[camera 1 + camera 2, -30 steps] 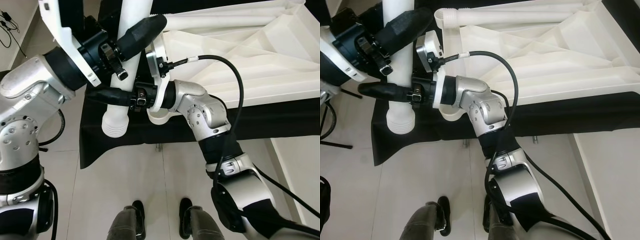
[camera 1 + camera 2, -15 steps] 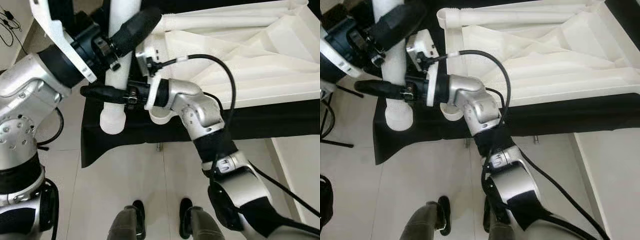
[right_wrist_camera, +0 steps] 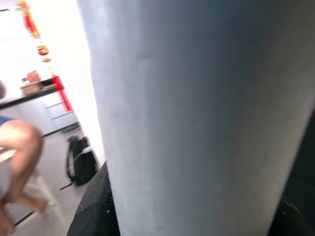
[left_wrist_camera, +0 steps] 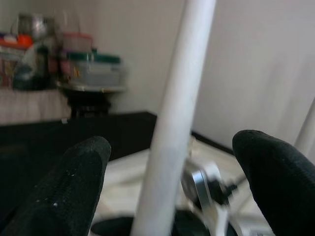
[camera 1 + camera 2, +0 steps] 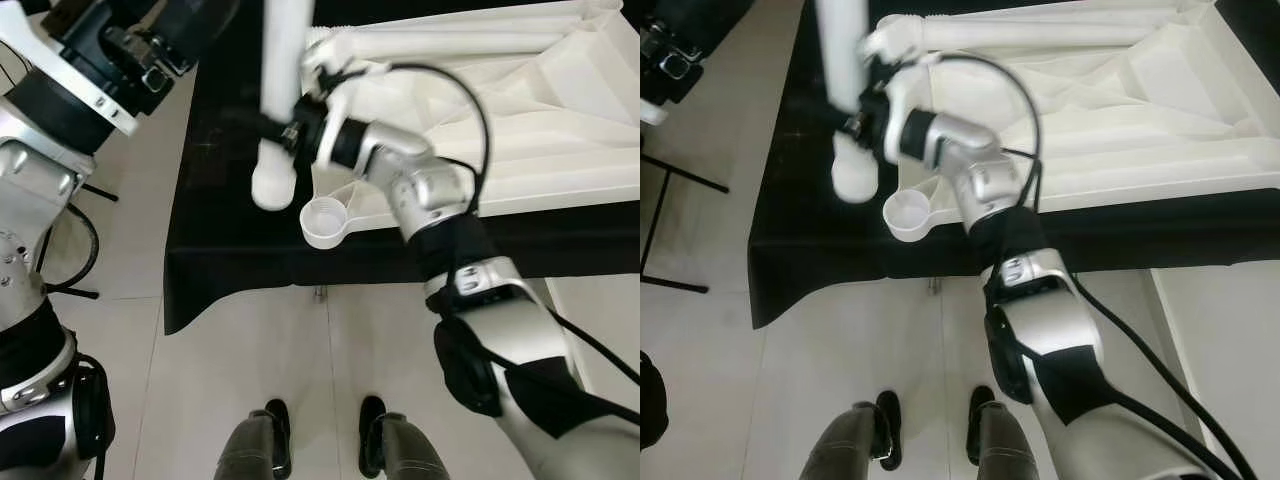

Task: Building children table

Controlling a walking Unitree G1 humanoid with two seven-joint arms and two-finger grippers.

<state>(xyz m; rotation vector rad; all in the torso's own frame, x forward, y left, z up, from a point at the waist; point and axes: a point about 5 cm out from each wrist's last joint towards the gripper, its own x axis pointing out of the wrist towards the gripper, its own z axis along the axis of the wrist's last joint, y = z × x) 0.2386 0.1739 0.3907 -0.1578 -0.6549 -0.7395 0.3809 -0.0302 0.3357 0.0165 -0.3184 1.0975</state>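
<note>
A white table leg hangs nearly upright above the black-covered table, with my right gripper shut on it just above its ribbed lower end. That end hovers just left of the round corner socket of the upturned white tabletop. A second leg lies along the tabletop's far edge. My left gripper is open at the upper left, apart from the leg. In the left wrist view its fingertips stand wide with the leg beyond them. The leg looms close in the right wrist view.
The black cloth drapes over the table's near edge above the pale tiled floor. My feet stand just short of it. A person's legs and a dark bag appear in the right wrist view. Cables trail at the left.
My left gripper has let go of the leg and pulled away to the upper left. The right gripper has carried the leg to the right, up to the tabletop's corner socket.
</note>
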